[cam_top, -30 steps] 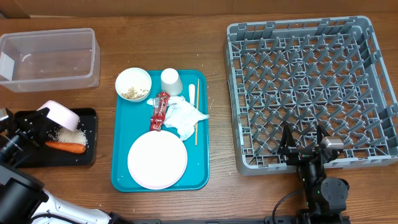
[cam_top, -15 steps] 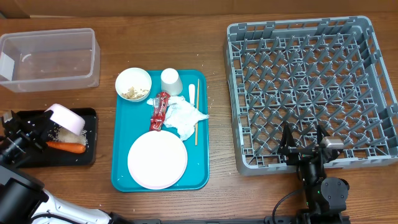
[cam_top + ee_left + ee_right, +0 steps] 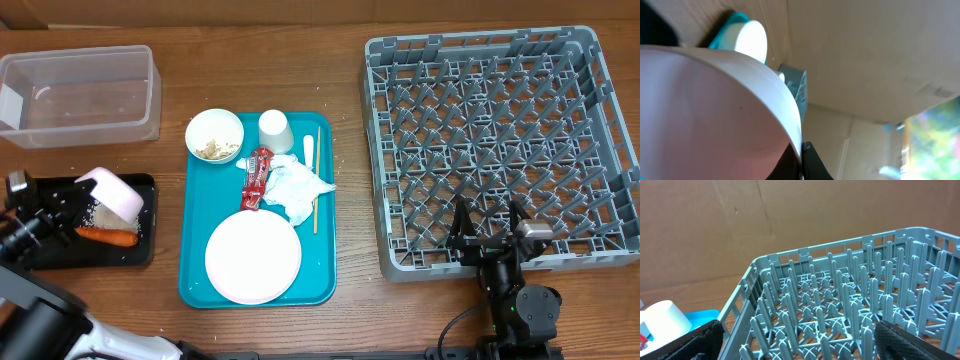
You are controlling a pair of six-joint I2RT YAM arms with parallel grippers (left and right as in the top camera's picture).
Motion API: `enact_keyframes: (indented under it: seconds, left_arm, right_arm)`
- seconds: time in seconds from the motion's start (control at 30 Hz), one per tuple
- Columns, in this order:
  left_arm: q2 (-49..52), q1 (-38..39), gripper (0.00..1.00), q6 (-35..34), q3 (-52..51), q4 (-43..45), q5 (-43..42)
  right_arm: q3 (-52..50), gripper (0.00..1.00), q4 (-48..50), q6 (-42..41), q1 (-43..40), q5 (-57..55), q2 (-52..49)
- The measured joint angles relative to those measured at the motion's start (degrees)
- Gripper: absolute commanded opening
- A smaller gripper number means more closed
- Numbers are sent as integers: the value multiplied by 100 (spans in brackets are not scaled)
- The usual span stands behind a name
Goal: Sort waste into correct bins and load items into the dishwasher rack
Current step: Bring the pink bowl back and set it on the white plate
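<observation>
Looks across grey rack (image 3: 805, 305), pegs (image 3: 841, 282) upright, cardboard wall (image 3: 790, 220) behind; lower left, past rack's corner, white cup (image 3: 662, 319) on teal tray (image 3: 702, 315).

From the left wrist, the pale pink bowl (image 3: 705, 110) fills the frame, blurred, hiding nearly all of the left hand (image 3: 78, 203). Overhead, it covers part of the rice (image 3: 120, 218). The fingers (image 3: 905, 342) of the right hand (image 3: 800, 350) and the dishwasher rack (image 3: 840, 305) run off the edges.

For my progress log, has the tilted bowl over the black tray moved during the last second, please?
Yes. The bowl has shifted right over the black tray, toward the teal serving tray.
</observation>
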State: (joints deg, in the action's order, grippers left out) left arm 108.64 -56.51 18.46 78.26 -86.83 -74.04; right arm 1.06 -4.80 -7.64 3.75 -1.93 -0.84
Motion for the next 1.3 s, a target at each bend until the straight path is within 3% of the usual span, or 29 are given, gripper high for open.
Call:
enact_keyframes:
  seconds: [0.2,0.3,0.47,0.5,0.8,1.03,1.3]
  left_arm:
    - [-1169,949,4,-184,63,0,678]
    - [-1762,1759,4,-605,68,140,1303]
    - [-2319,3637,4,-1987,87,485,3237]
    - [-2337,4350,4,-2531,87,518,4026]
    - [-2103,6898,4,-4494,-72,1071,6216]
    - [-1366,7827,4,-5233,-184,1370,6730]
    - [-610,7921,4,-5477,-195,1322,6894]
  right_arm:
    - [0,100,0,0,0,0,0]
    - [0,100,-4,2,0,0,0]
    - [0,100,-2,2,0,0,0]
    - [0,100,0,0,0,0,0]
    - [0,100,-2,0,0,0,0]
    - [0,100,-4,0,0,0,0]
    - [0,100,-2,2,0,0,0]
